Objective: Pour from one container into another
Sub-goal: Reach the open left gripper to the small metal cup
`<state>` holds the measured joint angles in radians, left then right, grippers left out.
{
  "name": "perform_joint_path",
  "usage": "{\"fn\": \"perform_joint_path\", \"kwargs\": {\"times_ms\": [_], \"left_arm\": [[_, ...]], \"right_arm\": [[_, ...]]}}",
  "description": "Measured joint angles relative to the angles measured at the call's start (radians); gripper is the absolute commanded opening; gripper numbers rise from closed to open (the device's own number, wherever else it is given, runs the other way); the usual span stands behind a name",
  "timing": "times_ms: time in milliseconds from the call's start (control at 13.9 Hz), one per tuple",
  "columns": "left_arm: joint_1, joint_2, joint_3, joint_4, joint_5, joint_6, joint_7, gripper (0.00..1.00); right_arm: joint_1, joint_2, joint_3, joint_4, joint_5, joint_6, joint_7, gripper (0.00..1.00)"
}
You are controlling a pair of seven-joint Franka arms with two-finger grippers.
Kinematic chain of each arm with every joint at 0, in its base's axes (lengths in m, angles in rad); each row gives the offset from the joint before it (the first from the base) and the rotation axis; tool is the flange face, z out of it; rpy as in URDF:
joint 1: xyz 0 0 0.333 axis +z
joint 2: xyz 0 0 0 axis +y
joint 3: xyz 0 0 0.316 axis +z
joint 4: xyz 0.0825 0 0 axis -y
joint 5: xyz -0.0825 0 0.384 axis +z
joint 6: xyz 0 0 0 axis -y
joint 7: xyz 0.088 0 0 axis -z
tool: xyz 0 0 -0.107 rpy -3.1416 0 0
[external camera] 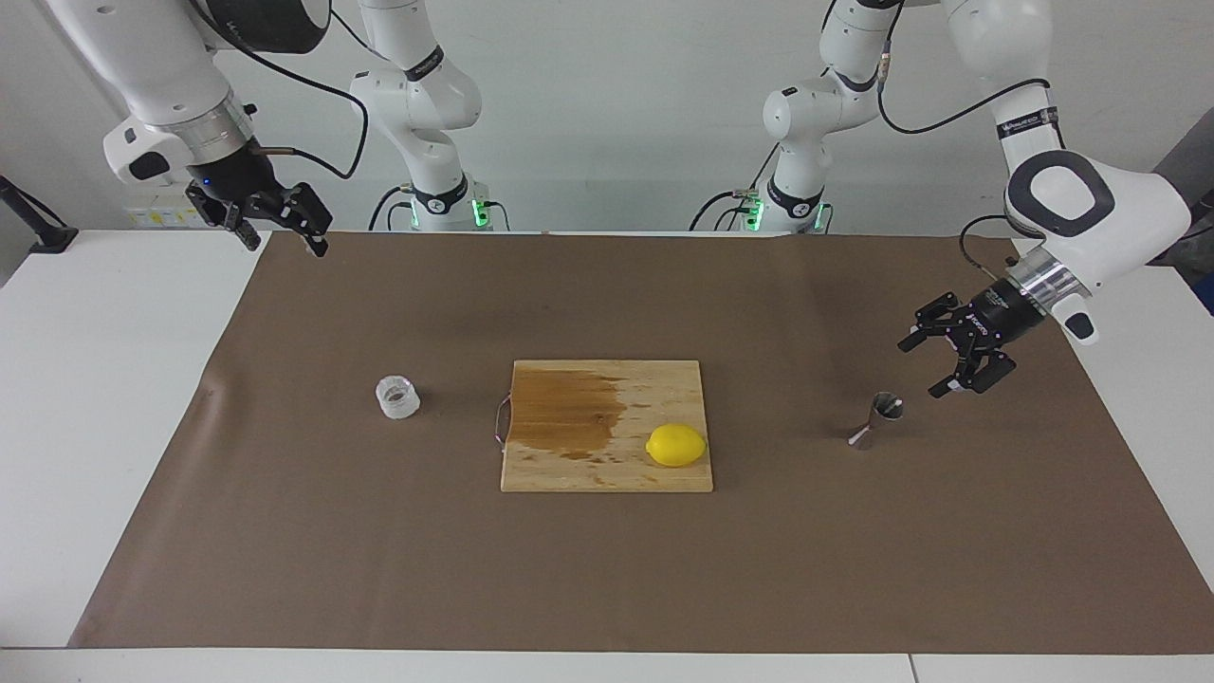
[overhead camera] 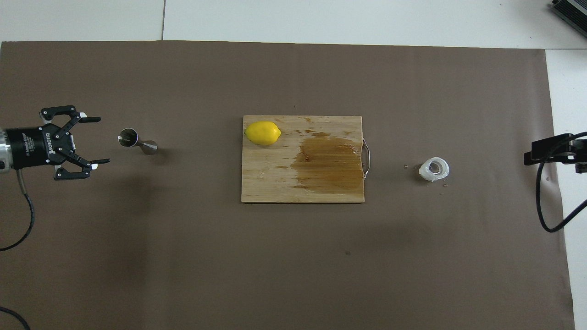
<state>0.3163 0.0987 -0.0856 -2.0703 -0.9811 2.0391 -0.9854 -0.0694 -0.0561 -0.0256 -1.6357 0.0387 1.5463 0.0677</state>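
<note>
The small squat translucent whitish round jar [external camera: 397, 396] stands upright on the brown paper sheet [external camera: 607, 569] that covers the worktop, toward the right arm's end, beside the handle of the pale wooden cutting board [external camera: 607, 474] and apart from it. The small shiny steel hourglass-shaped jigger [external camera: 875, 420] stands toward the left arm's end, well apart from the jar, with the board between them. A yellow lemon [external camera: 676, 445] lies on the board, next to a dark wet stain.

The left tool [external camera: 928, 363] hangs just beside the jigger, its fingers spread wide and grasping nothing, not touching the steel. The right tool [external camera: 285, 233] waits, released and empty, raised over the edge of the paper at its own end, well apart from the jar.

The jigger looks the riskier piece: narrow at the waist, small at the foot and smooth, so a finger arriving off-centre could tip it or let it slip. The jar is low and wide, so a closing tool may push it along the paper instead of gripping it. With the two vessels so far apart, a pour begun before they are brought together would land on the paper.
</note>
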Motion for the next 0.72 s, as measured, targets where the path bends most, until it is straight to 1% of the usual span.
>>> {"fn": "perform_joint_path", "kwargs": {"times_ms": [144,360,504,720], "left_arm": [[0.027,-0.003,0.001,-0.078,-0.127,0.041,-0.003,1.0],[0.03,-0.007,-0.005,-0.151,-0.274,0.096,-0.016,1.0],[0.028,-0.005,-0.01,-0.186,-0.343,0.104,-0.016,1.0],[0.026,0.008,-0.017,-0.203,-0.429,0.108,0.007,1.0]], "right_arm": [[0.0,0.0,0.0,0.0,0.0,0.0,0.0,1.0],[0.0,0.0,0.0,0.0,0.0,0.0,0.0,1.0],[0.0,0.0,0.0,0.0,0.0,0.0,0.0,1.0],[0.0,0.0,0.0,0.0,0.0,0.0,0.0,1.0]]}}
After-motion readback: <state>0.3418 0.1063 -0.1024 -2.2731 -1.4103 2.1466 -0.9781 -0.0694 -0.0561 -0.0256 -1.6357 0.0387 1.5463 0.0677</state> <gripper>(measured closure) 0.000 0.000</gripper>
